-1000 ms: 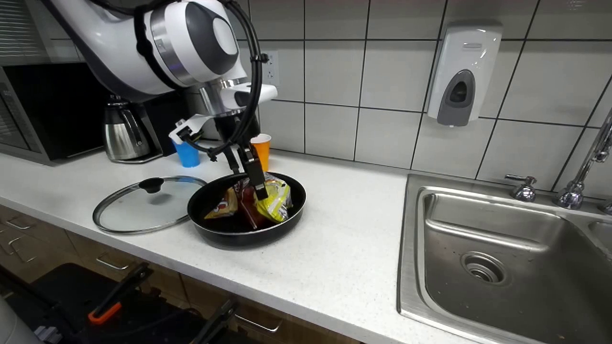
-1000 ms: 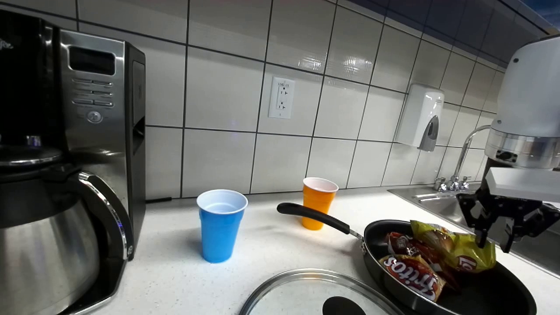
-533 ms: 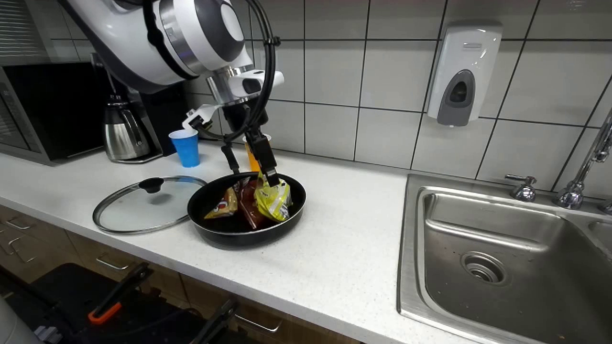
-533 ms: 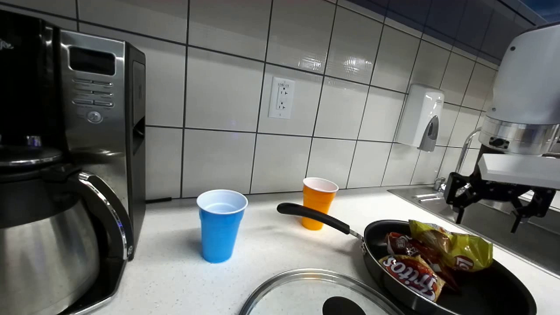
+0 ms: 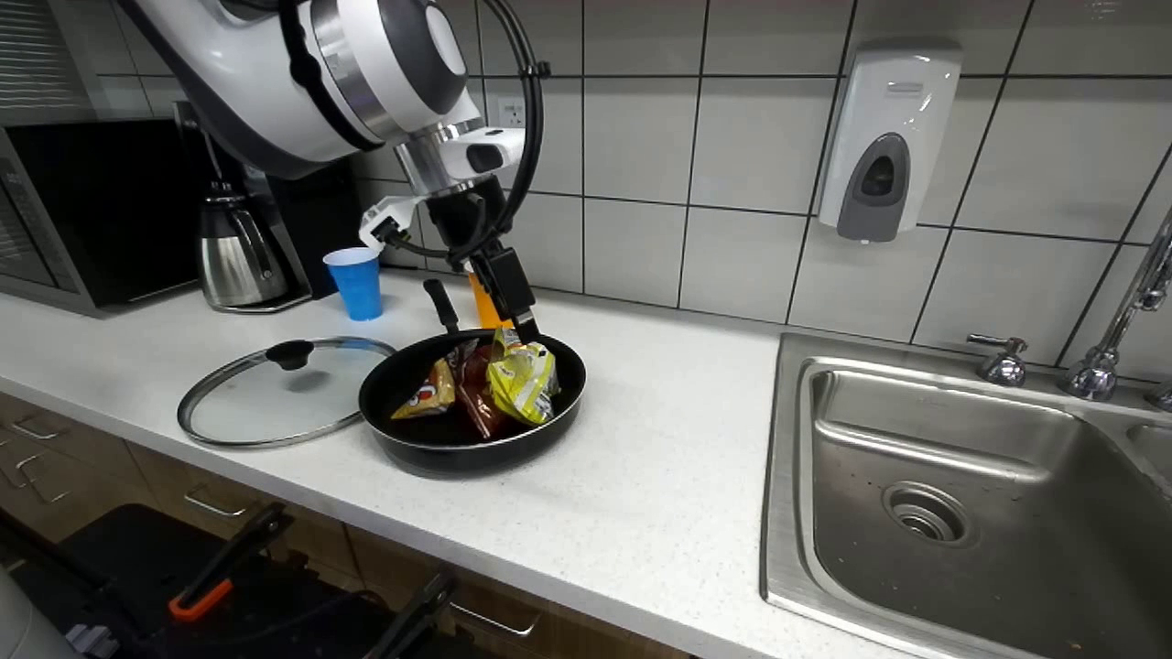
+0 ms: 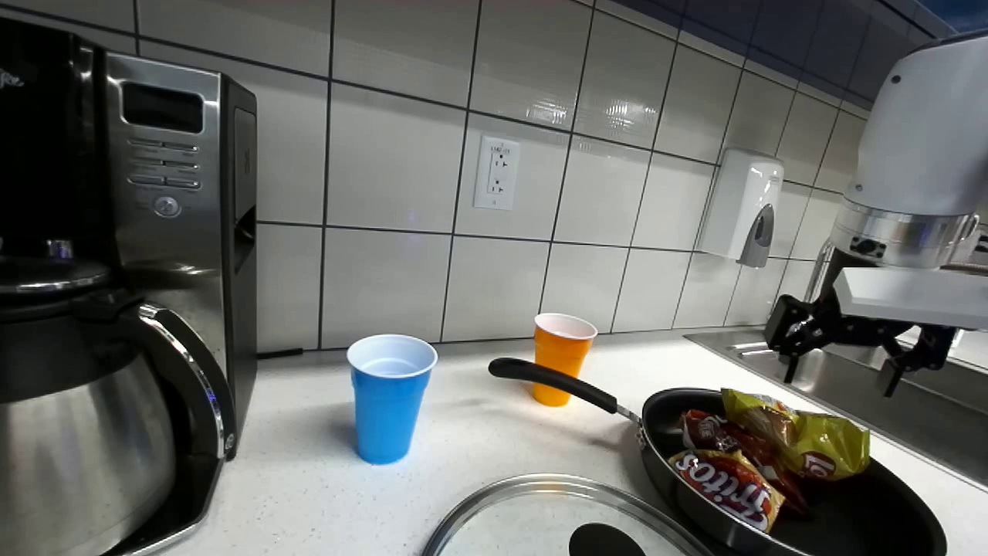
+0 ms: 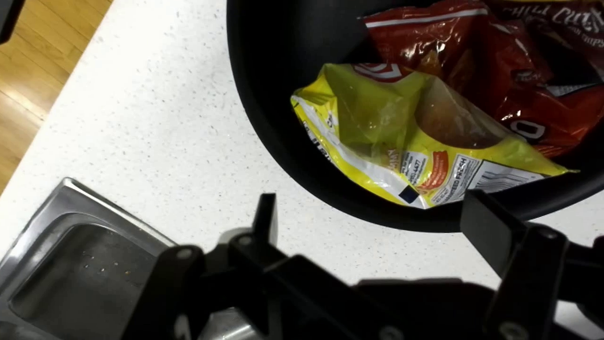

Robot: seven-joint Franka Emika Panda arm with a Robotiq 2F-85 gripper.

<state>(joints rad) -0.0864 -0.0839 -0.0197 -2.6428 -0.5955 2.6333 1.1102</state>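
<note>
Snack bag (image 7: pixel 406 137) (the yellow 1) is in the black pan (image 5: pixel 476 456), in its sink-side half, btwn the front & back edges of the worktop (image 5: pixel 650 494). End effector (image 6: pixel 838 386) hangs higher up & a bit toward the sink (image 5: pixel 916 586), so the bag's below it, near but apart in an exterior view. End effector's released btw, jaws spread wide w/ zero in them.

Bag's long axis goes approx front edge to back edge, slight slant. Narrow corner points at the back edge, sealed seam faces the sink, red logo's nearer the front-edge end. In the wrist view it partly covers a red bag (image 7: pixel 415 33).

Other stuff: Fritos bag (image 6: pixel 729 486) in the same pan, on the side away from the sink. Glass lid (image 5: pixel 293 394) lies flat beside the pan, close to the front edge; can't tell if they touch. Pan handle (image 6: pixel 552 381) points to the back edge, orange cup (image 6: pixel 563 355) upright near it. Blue cup (image 6: pixel 392 417) is also upright, nearer the back edge than the front, farther from the sink.
</note>
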